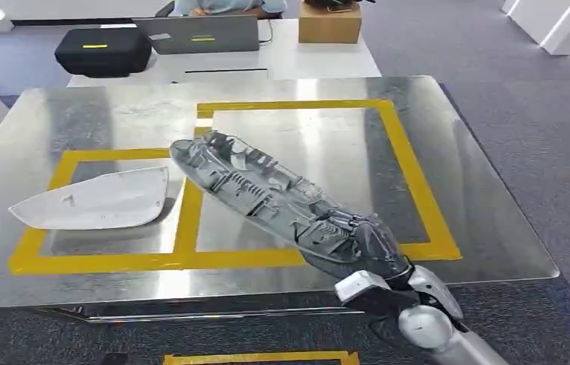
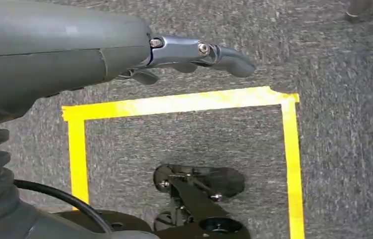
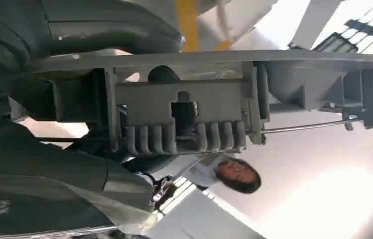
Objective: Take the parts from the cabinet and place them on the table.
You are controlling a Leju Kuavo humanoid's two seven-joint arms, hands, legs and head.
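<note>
Head view first: the right robot hand (image 1: 377, 262) comes in over the near edge of the tabletop (image 1: 487, 228), fingers wrapped around one end of the long grey part (image 1: 266, 194). The part slants away from it across the yellow tape frame (image 1: 411, 163), its ribbed inner side up, most likely because gripping the end leaves the body free to settle inside that frame. I can't tell whether its far end touches the steel. Beside the frame, in the neighbouring taped box, lies the white cover (image 1: 99, 199), already set down flat, so one part looks delivered.

Left wrist view: the left robot hand (image 2: 194, 52) hangs over grey carpet and a yellow floor marking (image 2: 174, 103), fingers lightly curled, nothing in them. It seems simply parked out of the way.

Right wrist view: the grey part (image 3: 184, 107) runs right across, ribs and clip slots facing the camera, with the thumb (image 3: 109, 30) clamped over its edge. A firm hold, I'd judge, and lowering comes next.
</note>
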